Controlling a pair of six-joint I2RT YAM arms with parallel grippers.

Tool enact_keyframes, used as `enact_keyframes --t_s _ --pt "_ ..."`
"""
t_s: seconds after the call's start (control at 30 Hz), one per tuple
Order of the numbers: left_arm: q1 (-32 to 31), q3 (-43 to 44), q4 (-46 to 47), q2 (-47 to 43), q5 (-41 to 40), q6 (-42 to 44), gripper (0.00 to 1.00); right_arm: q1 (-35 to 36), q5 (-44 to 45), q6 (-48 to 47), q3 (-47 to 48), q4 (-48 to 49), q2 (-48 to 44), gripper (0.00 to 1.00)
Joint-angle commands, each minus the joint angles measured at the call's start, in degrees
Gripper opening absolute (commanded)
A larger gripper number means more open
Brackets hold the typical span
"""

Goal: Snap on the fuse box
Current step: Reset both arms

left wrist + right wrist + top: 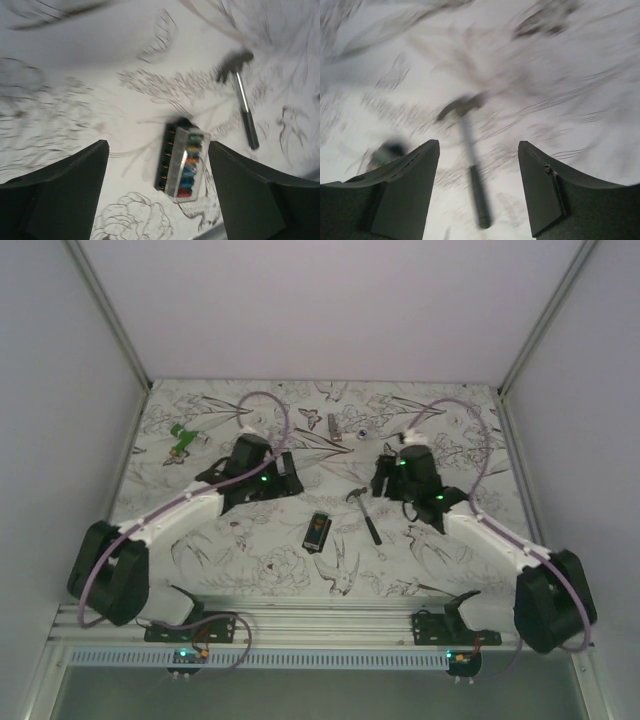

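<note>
- Top view: the fuse box (318,532) lies flat on the counter (250,540), just left of the hammer (365,515) and not touching it.
- Left wrist: the left hand (157,146) is spread and empty. The fuse box shows between its fingers, untouched.
- Right wrist: the right hand (479,145) is spread and holds nothing. The hammer lies blurred on the counter beneath.

A fuse box (181,159) of black plastic under a clear, glossy cover lies on a matt, smooth table covering (90,85) printed with line drawings. Beside the fuse box, a hammer (242,100) shows a shiny metal shaft and a dull black grip.
</note>
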Motion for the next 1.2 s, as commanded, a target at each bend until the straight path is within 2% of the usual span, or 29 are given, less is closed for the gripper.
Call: enact_keyframes --t_s 0.0,0.07,0.17,0.3,0.4,0.5,0.53,0.57,0.7,0.8,0.87,0.93,1.0,1.03,1.17 --pt "6.9 -4.7 -2.1 -6.3 -9.0 3.5 0.91 -10.0 12.7 -7.5 -2.7 3.5 -7.0 0.73" --pt "11.3 -7.6 -2.1 -9.5 -11.4 3.1 0.99 -15.5 13.5 -9.7 -6.0 9.4 -8.7 0.78" --pt "17.9 -11.9 -2.1 -16.4 -14.1 3.2 1.0 -22.8 13.9 -10.7 -9.8 16.5 -9.1 0.84" --pt "24.8 -15.4 -2.0 -21.4 -20.7 6.1 1.0 -26.3 18.7 -15.5 -18.1 37.3 -7.1 0.87" --pt "27.3 -18.2 1.4 -22.2 -27.5 9.7 1.0 -28.0 22.6 -16.9 -21.9 49.8 -1.3 0.89" --pt "29.4 -21.4 8.4 -19.9 -31.9 13.6 1.0 -28.9 15.6 -17.8 -24.6 59.9 5.6 0.9" --pt "29.9 -22.1 11.0 -18.6 -33.6 15.0 1.0 -28.5 12.6 -20.2 -24.9 61.8 6.8 0.93" --pt "30.2 -22.7 14.5 -17.5 -33.9 16.5 1.0 -28.1 9.5 -22.2 -25.3 63.1 7.0 1.0" --pt "30.7 -24.5 27.0 -11.4 -28.7 24.5 1.0 -27.9 -1.5 -26.8 -28.2 70.2 9.5 0.99" --pt "31.3 -23.3 30.1 -4.8 -21.7 26.2 1.0 -29.1 -2.9 -25.8 -28.5 71.5 10.5 0.99" --pt "31.2 -24.7 36.1 -1.1 -18.2 27.2 1.0 -29.2 -3.0 -25.8 -28.5 71.4 10.4 0.99" --pt "29.7 -25.6 38.6 -0.5 -16.0 29.8 1.0 -29.1 -3.0 -25.8 -28.5 71.5 10.4 0.99" --pt "28.9 -29.8 46.9 0.8 -12.0 32.5 1.0 -29.2 -2.9 -25.8 -28.6 71.5 10.4 0.99" --pt "28.8 -31.6 54.5 3.5 -9.2 34.2 1.0 -29.2 -2.9 -25.8 -28.6 71.5 10.3 0.99" --pt "28.6 -30.5 51.9 3.2 -7.6 35.1 1.0 -29.2 -2.9 -25.8 -28.6 71.6 10.4 0.99"
